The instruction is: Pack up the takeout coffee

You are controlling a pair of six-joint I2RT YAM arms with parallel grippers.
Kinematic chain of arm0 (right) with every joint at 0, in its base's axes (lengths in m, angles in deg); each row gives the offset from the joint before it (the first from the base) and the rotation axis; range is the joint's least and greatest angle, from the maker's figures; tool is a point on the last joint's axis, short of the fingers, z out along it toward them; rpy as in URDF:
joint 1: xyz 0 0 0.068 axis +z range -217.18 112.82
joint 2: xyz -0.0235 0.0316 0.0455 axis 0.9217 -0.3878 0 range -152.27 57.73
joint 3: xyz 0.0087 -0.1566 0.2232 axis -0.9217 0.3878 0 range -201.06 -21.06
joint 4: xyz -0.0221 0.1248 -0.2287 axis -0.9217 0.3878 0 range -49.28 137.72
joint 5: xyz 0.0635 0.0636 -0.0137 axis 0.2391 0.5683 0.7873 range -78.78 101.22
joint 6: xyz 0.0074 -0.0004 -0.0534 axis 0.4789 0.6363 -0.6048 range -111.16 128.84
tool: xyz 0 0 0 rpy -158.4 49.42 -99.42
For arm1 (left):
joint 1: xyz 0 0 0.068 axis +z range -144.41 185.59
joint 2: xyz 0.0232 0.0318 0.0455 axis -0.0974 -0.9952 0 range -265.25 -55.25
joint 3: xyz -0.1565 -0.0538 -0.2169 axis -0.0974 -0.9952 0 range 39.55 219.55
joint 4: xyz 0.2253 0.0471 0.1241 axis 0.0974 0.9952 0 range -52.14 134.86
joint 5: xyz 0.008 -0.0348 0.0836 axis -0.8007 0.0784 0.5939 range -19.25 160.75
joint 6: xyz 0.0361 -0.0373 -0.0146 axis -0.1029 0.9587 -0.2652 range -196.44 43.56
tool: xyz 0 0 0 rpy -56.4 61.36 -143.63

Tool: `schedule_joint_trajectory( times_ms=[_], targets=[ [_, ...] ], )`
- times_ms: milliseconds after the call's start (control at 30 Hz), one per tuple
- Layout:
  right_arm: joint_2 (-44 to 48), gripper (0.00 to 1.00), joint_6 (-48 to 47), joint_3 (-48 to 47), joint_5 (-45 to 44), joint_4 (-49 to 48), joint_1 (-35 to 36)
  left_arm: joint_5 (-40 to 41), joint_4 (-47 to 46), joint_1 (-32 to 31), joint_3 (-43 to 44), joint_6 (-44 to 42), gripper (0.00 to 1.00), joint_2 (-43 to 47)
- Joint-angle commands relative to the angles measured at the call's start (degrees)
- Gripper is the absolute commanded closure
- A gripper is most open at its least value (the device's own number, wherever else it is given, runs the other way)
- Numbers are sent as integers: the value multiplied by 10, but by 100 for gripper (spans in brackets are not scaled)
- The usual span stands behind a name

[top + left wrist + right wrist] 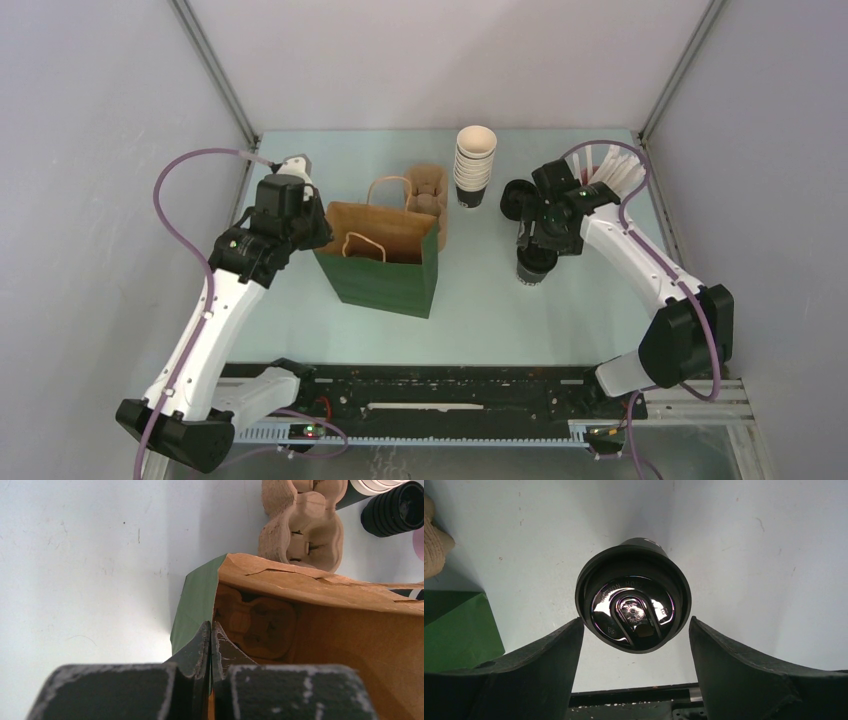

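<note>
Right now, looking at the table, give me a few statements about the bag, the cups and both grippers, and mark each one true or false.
1. The left gripper is pinched shut on the rim of the green bag. True.
2. The takeout coffee is inside the bag. False: it stands on the table to the right of the bag, under the right gripper.
3. The right gripper's jaws stand open on either side of the coffee's lid, with a gap on each side. True.
4. The stack of lidless cups lies on its side. False: it stands upright at the far side of the table.
5. A pulp cup carrier sits inside the bag. True.
</note>
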Motion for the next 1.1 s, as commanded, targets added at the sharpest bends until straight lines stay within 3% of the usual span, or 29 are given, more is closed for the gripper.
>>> schedule_joint_trajectory(
  times_ms=[0, 367, 633, 1067],
  targets=[
    [6, 13, -10, -21, -26, 1, 3, -9, -5, 4, -13, 5, 95, 9],
    [-16, 19, -16, -21, -22, -16, 6, -8, -6, 4, -14, 4, 96, 10],
    [-17, 9, -26, -21, -27, -14, 22, -8, -5, 4, -16, 1, 96, 12],
    [9, 7, -41, -21, -30, -18, 20, -12, -5, 4, -14, -1, 96, 7]
  ],
)
